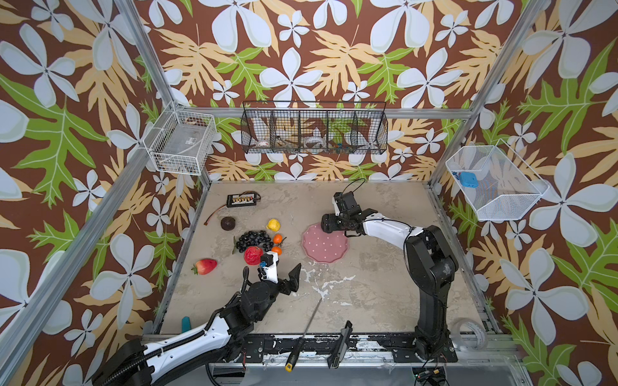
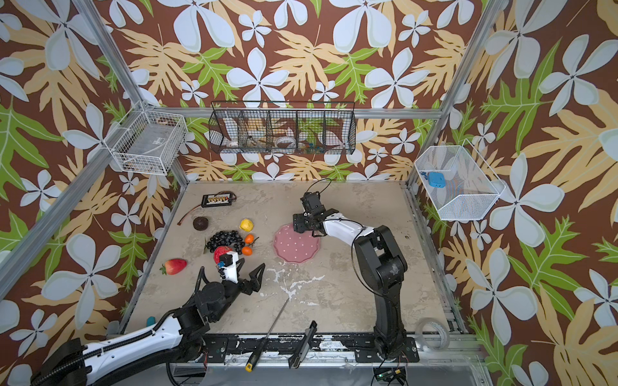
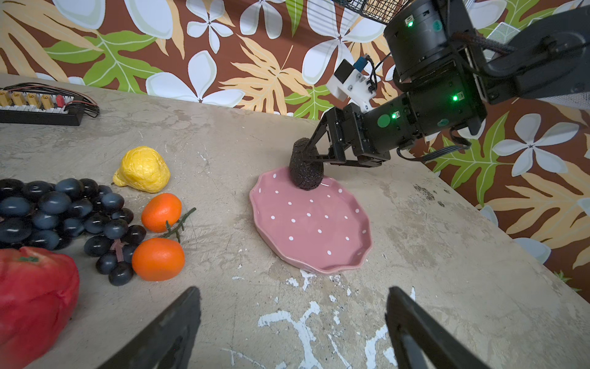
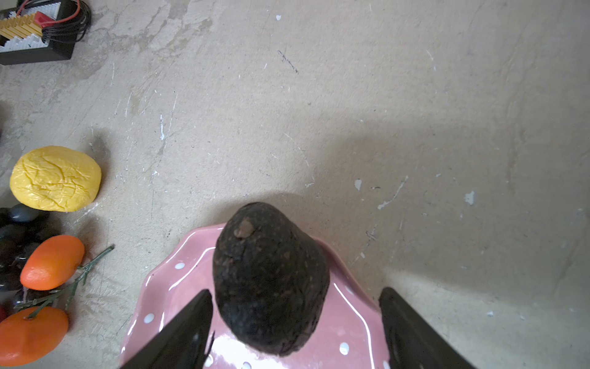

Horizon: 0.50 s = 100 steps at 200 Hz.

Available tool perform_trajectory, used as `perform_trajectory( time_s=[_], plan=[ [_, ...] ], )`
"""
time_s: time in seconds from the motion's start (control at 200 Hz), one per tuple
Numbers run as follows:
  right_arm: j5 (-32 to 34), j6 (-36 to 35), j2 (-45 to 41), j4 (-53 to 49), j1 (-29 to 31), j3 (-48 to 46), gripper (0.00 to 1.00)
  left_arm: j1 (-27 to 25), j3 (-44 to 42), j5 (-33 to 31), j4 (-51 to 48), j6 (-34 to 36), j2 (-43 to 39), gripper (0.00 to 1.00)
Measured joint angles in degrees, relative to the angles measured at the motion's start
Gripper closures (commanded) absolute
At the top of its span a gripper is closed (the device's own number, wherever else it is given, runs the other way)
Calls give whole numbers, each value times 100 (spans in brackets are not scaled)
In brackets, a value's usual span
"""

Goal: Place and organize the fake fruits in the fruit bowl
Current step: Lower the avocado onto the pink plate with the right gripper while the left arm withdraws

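Now avocado (image 4: 271, 281) btwn spread R fingers (image 4: 182, 332), on bowl (image 4: 178, 284).

Fruit bowl (image 3: 313, 230) mostly free (avocado (image 3: 305, 174) at edge).

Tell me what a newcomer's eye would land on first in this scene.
The loud floral wallpaper on every wall grabs attention first. On the table, the pink polka-dot fruit bowl stands out right of centre, with a dark avocado upright in it near its rim, between the open jaws of the right end effector. Left of the bowl lies a bright cluster: grape bunch, yellow lemon and red apple.
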Motion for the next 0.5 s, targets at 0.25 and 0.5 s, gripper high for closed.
perform_trajectory(
  time_s=[0.25,0.5],
  plan=[
    [-111,-96,-87,0,0,4,15,0,20,-4,-4,-2,166,9],
    [-297,-173,-173,0,11,4,15,-2,57,-7,0,-15,315,9]
  ],
)
